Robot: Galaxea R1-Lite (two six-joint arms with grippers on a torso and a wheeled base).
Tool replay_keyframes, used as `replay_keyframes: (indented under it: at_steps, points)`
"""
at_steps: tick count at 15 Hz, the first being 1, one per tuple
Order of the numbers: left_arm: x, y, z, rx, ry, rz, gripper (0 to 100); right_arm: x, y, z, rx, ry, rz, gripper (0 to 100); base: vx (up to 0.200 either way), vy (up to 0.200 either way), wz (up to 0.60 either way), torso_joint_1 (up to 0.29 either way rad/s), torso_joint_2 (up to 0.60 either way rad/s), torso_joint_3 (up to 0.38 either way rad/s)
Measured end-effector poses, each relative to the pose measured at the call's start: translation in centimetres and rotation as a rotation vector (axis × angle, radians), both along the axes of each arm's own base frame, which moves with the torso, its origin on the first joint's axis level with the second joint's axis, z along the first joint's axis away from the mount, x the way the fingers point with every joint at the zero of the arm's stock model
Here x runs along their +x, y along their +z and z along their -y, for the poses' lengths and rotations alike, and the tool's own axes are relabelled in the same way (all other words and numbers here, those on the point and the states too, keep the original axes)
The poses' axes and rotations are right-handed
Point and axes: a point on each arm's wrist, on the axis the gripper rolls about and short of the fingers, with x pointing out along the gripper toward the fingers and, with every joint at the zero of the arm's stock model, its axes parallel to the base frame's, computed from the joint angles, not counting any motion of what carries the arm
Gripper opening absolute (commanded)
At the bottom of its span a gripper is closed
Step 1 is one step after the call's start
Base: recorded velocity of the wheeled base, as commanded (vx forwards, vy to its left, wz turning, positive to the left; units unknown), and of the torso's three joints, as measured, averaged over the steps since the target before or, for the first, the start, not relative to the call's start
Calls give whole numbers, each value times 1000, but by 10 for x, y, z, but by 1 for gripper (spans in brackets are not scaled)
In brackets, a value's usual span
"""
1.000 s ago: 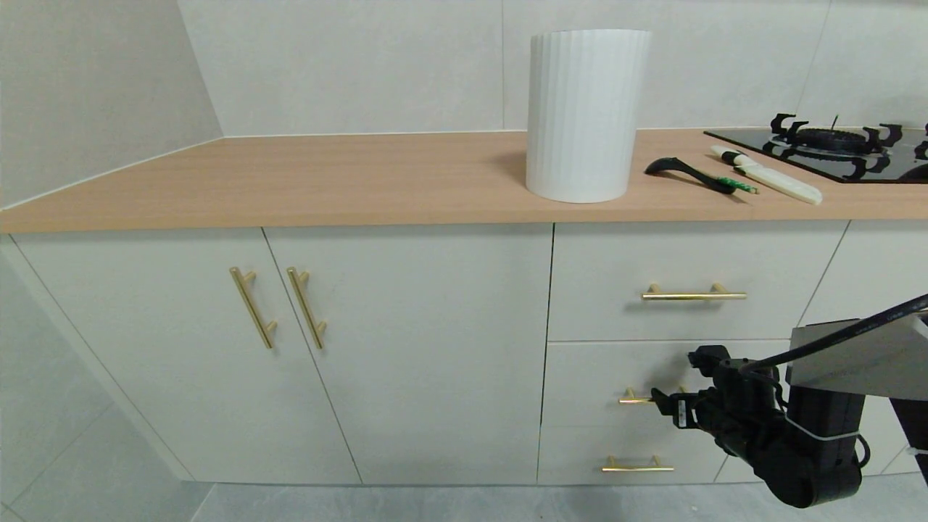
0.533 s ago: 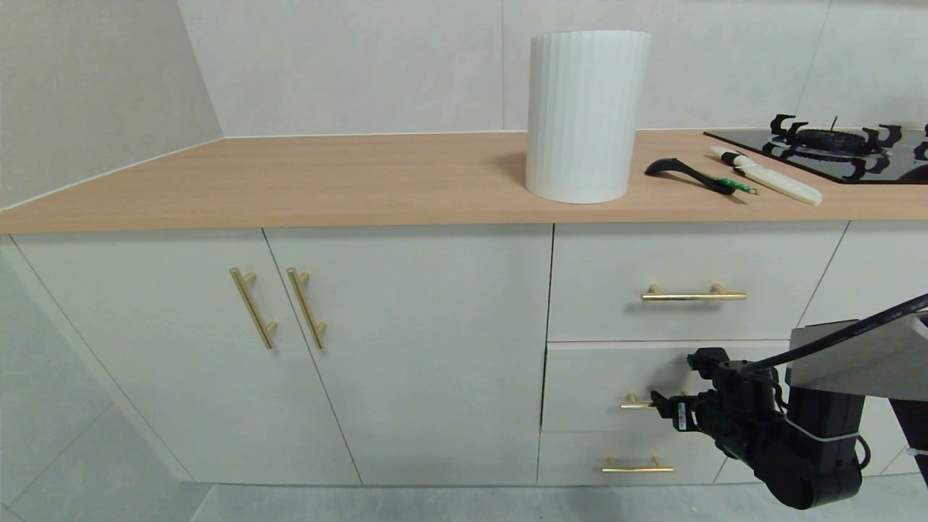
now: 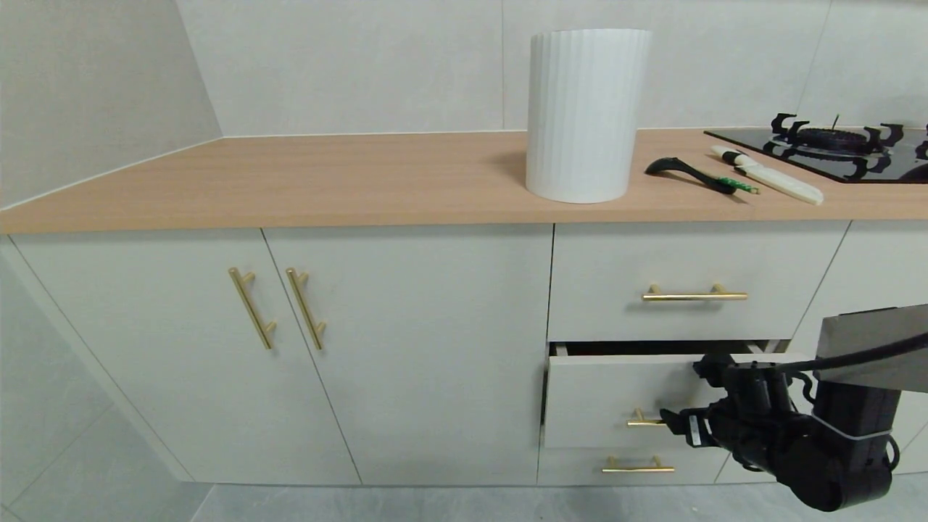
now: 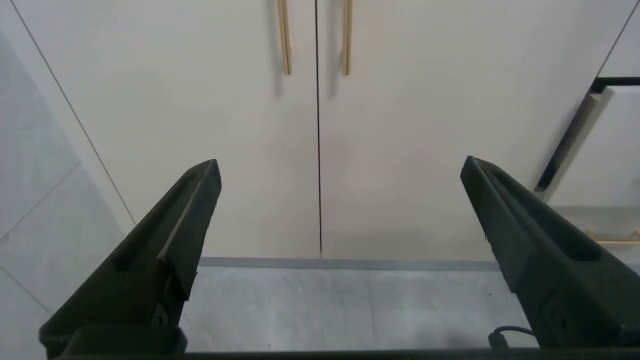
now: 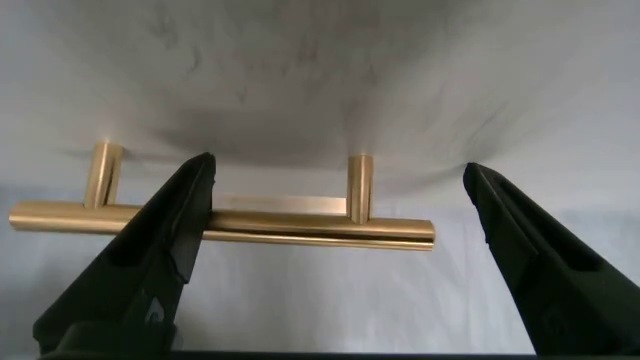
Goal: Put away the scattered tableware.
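Countertop (image 3: 326, 181) bears ladle (image 3: 689, 174), handle rightward; right tool (image 3: 663, 420) wide at drawer handle (image 5: 225, 225).

Ladle (image 3: 689, 172), knife (image 3: 768, 184) right of canister (image 3: 583, 116)

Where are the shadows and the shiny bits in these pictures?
Head view: the white container throws a soft shadow to its left on the countertop, the gap above the pulled-out drawer is dark, and the black hob looks glossy. Right wrist view: a grey shadow smudges the drawer front above the gold handle, which carries a bright streak along it.
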Motion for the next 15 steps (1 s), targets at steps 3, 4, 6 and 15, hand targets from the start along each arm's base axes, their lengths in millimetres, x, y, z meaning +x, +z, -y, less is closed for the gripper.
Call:
replay_keyframes:
  at_steps: [3,4,6,15]
  points:
    - [0,0,0,0,0,0,100,-13,44,0,25,31,-5,100,0,0,0,0,0,0]
    - [0,0,0,0,0,0,100,-19,64,0,37,44,17,100,0,0,0,0,0,0]
    - [0,0,0,0,0,0,100,-30,100,-4,60,73,90,100,0,0,0,0,0,0]
    - [0,0,0,0,0,0,100,-35,135,-28,109,101,311,100,0,0,0,0,0,0]
